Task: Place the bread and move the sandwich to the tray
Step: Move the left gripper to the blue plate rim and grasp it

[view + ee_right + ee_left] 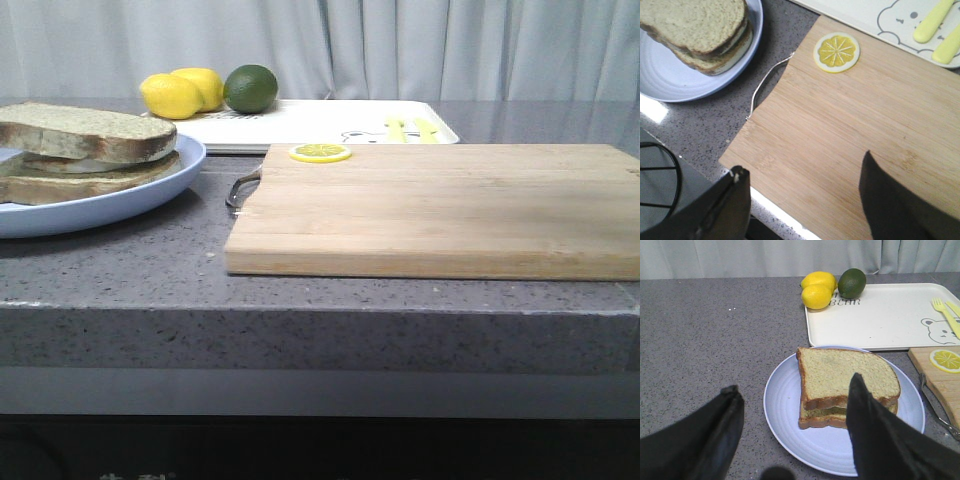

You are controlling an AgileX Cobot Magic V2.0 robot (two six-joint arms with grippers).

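The sandwich [847,387], bread [85,132] on top, sits on the blue plate [790,405] on the tabletop [150,270], at about seven o'clock from the white tray [880,320]. Left fingers [875,435] hang spread and empty above the plate. Right fingers [890,200] are spread, empty, over the cutting board [855,130].

Only the fingers of the two grippers show. The left gripper [792,432] has two broad, matte black fingers [880,440] that taper to blunt rounded tips, smooth and unmarked (no screws or cables visible). The right gripper [805,200] looks alike, though one finger [725,207] carries a pale scuffed edge at its tip, nearest the cutting board's [875,135] corner.
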